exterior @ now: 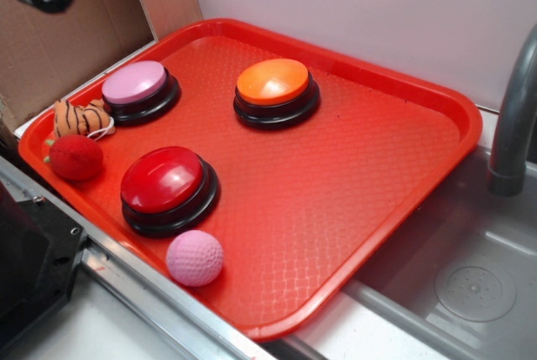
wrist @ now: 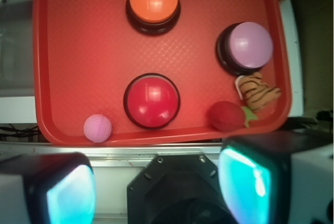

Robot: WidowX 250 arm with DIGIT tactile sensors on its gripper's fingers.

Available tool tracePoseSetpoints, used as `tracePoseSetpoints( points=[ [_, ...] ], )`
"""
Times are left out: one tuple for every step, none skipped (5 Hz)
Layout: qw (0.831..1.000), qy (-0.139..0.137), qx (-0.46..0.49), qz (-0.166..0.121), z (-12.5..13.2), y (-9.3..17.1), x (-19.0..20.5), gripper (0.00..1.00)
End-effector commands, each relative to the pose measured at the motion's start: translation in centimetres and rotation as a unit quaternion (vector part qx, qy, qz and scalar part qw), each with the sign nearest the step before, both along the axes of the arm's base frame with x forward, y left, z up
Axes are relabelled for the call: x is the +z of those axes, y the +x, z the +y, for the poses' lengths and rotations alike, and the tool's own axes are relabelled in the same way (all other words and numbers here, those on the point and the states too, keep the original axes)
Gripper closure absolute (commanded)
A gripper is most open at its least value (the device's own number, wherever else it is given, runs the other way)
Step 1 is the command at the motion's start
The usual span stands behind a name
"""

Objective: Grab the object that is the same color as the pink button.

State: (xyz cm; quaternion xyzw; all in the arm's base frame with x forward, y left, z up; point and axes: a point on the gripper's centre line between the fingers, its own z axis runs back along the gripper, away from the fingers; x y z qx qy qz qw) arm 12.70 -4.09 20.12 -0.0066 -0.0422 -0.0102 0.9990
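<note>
Clearly we hover at the start, gripper (wrist: 156,187) wide open and empty, needing to descend onto the small dimpled pale pink ball (wrist: 97,128) matching the pink-domed button (wrist: 249,45).

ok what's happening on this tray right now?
Nothing is held yet. The gripper hangs open above the near edge of the red tray, well off its contents. The target, the pink ball, sits untouched near the tray's front rim beside the red button. The pink button it matches is off to one side, with the orange button, a red fuzzy ball and a small tiger toy also on the tray.
</note>
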Motion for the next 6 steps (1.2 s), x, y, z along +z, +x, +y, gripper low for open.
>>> tracePoseSetpoints(
  points=[
    [0.998, 0.046, 0.024, 0.041, -3.2, 0.6, -6.3, 0.0],
    [0.997, 0.049, 0.041, 0.043, -4.4, 0.4, -8.9, 0.0],
    [0.996, 0.06, 0.047, 0.041, -5.2, 0.7, -11.3, 0.0],
    [0.995, 0.061, 0.065, 0.043, -6.0, 0.7, -13.9, 0.0],
    [0.993, 0.076, 0.073, 0.048, -6.6, 0.7, -15.5, 0.0],
    [0.995, 0.065, 0.061, 0.045, -7.8, 0.4, -16.3, 0.0]
  ],
)
